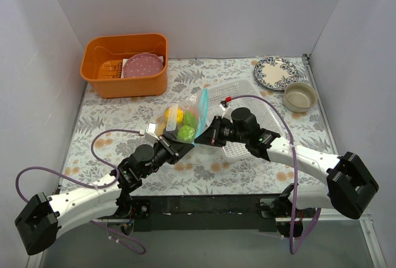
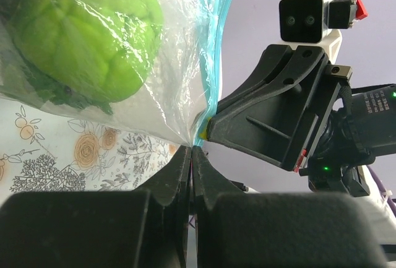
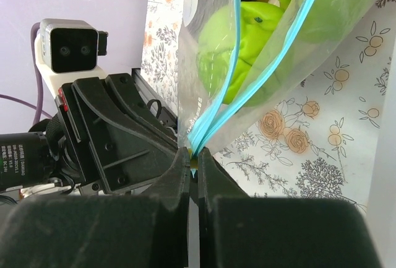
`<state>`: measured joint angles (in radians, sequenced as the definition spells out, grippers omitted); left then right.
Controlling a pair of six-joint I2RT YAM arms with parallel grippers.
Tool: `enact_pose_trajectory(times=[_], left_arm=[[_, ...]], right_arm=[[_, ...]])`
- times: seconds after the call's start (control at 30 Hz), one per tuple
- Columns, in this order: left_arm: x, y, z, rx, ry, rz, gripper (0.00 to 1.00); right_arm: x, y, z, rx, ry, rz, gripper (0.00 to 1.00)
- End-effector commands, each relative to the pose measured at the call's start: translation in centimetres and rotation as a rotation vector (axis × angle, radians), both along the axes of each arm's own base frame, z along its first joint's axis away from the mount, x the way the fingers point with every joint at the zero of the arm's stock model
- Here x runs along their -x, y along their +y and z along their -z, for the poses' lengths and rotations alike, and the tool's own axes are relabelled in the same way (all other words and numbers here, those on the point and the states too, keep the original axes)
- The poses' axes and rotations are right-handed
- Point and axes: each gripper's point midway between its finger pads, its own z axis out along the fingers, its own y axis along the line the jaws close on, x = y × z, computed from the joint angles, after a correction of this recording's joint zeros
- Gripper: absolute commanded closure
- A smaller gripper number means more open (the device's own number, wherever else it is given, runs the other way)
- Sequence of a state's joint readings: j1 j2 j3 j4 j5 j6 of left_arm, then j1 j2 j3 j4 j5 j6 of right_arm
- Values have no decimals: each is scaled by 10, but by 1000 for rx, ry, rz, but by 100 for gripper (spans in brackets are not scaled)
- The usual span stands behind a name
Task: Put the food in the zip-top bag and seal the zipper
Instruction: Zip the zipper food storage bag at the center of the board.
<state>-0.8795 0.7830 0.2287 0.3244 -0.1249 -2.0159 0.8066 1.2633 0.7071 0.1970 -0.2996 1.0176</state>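
Observation:
The clear zip-top bag (image 1: pixel 182 119) is held up off the floral table, with yellow and green food (image 1: pixel 185 133) inside. Its teal zipper (image 1: pixel 203 108) runs up the right edge. My left gripper (image 1: pixel 188 147) is shut on the bag's lower corner, seen in the left wrist view (image 2: pixel 192 148) below a green piece (image 2: pixel 80 39) and the zipper (image 2: pixel 213 51). My right gripper (image 1: pixel 203 138) is shut on the zipper's end (image 3: pixel 193 155); two teal strips (image 3: pixel 247 88) part above it, with green food (image 3: pixel 247 33) behind. The two grippers sit almost tip to tip.
A white mesh basket (image 1: pixel 247 91) lies right behind the right gripper. An orange tub (image 1: pixel 127 85) holding a pink plate (image 1: pixel 142 67) stands at the back left. A patterned plate (image 1: pixel 275 72) and a beige bowl (image 1: pixel 300 96) are at the back right.

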Motion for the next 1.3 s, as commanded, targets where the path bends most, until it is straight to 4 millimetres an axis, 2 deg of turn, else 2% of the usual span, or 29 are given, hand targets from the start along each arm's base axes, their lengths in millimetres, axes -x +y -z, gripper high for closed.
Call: enact_pose_trajectory(times=[0.0, 0.77, 0.97, 1.27], left_arm=[[0, 14, 28, -80, 56, -43, 100], [14, 12, 31, -90, 65, 21, 100], [21, 9, 35, -91, 74, 37, 100], [26, -2, 30, -105, 54, 56, 100]], right_arm=[[-37, -9, -21, -34, -83, 126, 99], [-58, -15, -14, -29, -72, 190, 99], [-64, -18, -14, -45, -59, 237, 99], [-65, -27, -7, -108, -19, 325, 99]])
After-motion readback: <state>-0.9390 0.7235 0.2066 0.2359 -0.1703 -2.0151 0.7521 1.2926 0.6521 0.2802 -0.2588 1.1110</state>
